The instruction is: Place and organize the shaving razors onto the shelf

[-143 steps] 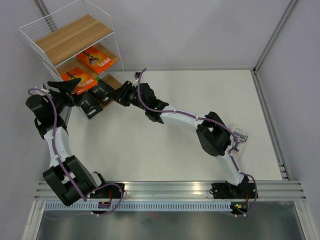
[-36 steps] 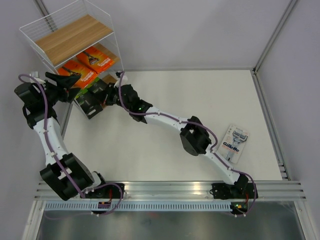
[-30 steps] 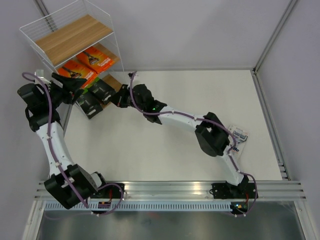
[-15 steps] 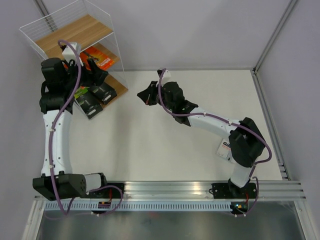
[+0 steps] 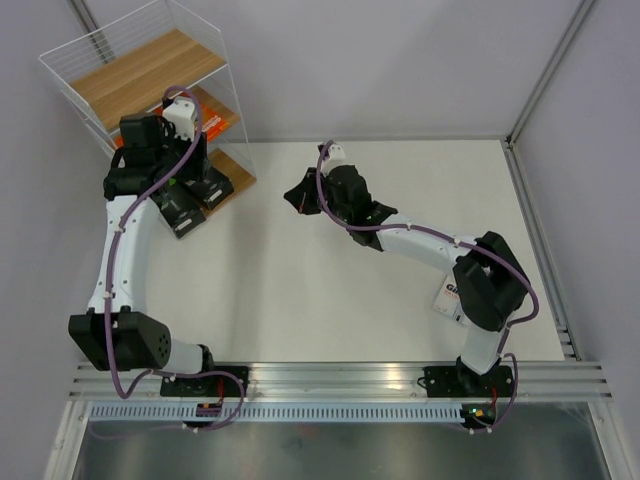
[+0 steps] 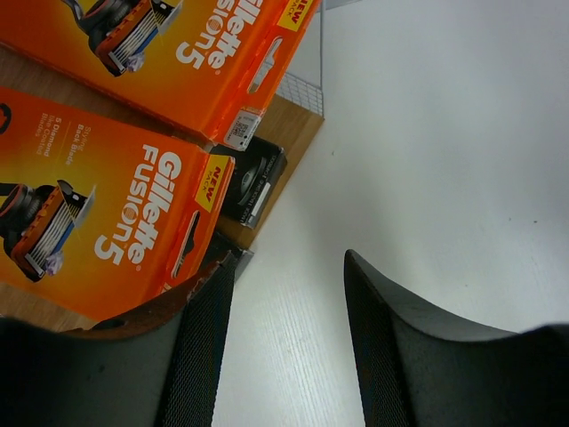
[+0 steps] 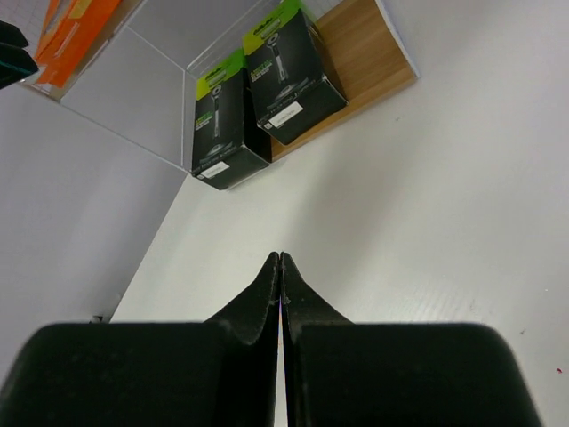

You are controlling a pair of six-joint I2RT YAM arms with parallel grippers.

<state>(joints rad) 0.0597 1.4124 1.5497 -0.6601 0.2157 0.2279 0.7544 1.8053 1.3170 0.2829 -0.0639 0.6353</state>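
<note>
The shelf (image 5: 140,70) stands at the far left corner. One orange razor pack (image 5: 215,120) shows on its middle tier; the other is hidden under my left arm. Two black packs with green ends (image 5: 180,212) (image 5: 210,188) lie on the bottom board. My left gripper (image 5: 190,165) hovers open and empty at the shelf's front. In the left wrist view (image 6: 289,267) both orange packs (image 6: 178,44) (image 6: 98,213) lie to its left. My right gripper (image 5: 292,196) is shut and empty over the table, right of the shelf. In its wrist view (image 7: 281,258) the black packs (image 7: 227,124) (image 7: 289,76) lie ahead. The white-and-blue Gillette pack (image 5: 447,296) is mostly hidden under my right arm.
A metal rail (image 5: 340,380) runs along the near table edge by the arm bases. Grey walls close in the table at the back and the sides. The bottom wooden board (image 7: 373,44) juts out to the right of the black packs.
My right gripper has drawn back from the shelf to the right, leaving both black packs on the bottom board. My left arm has shifted slightly at the shelf's front and turned its wrist.
</note>
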